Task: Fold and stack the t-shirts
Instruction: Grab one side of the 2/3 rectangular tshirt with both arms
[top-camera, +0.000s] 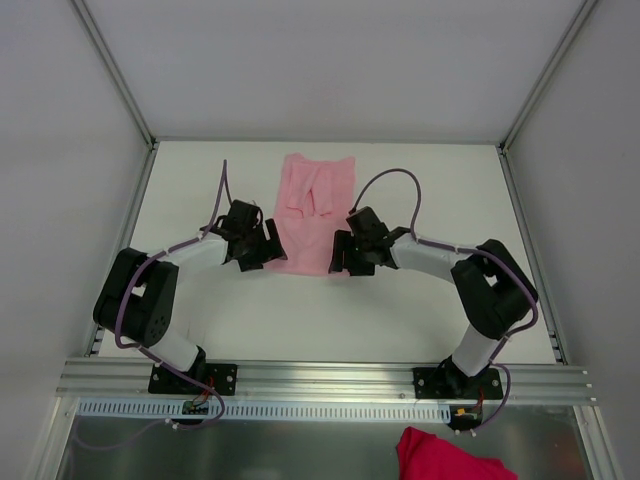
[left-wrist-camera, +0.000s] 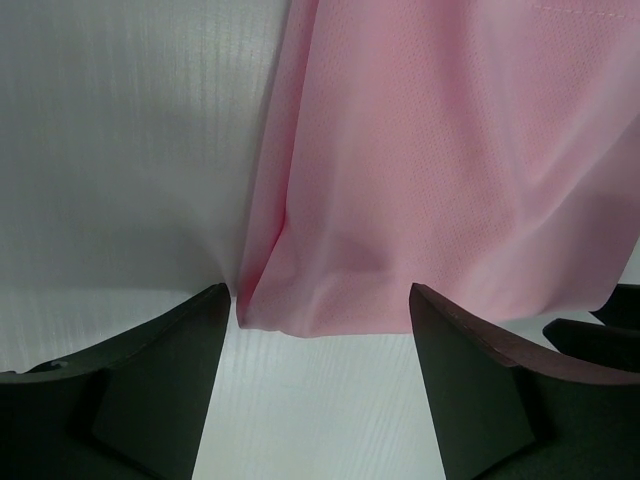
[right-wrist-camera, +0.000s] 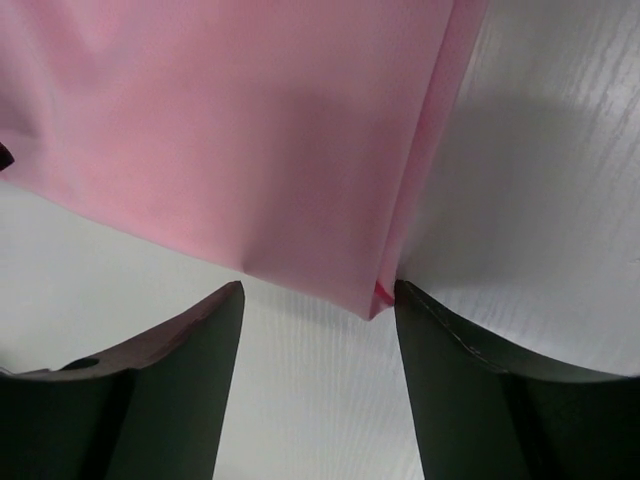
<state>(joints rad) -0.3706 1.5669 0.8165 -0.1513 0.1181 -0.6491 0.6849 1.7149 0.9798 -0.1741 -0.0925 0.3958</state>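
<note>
White table (top-camera: 400, 310) — left arm (top-camera: 190, 254), right arm (top-camera: 432, 255) inward toward t-shirt (top-camera: 315, 200)

We see a t-shirt (top-camera: 315, 215) made of thin, soft pink cloth. Up close we see tiny dots in its weave, and it is not shiny. The table (top-camera: 400, 310) is white and smooth, with faint fine lines like wood grain and a little shine. The left gripper (left-wrist-camera: 320, 300) and the right gripper (right-wrist-camera: 319, 290) look like dark, dull, hard plastic. The rail (top-camera: 320, 375) is bright ribbed metal. A darker pink cloth (top-camera: 445, 460) looks soft and crumpled.
</note>
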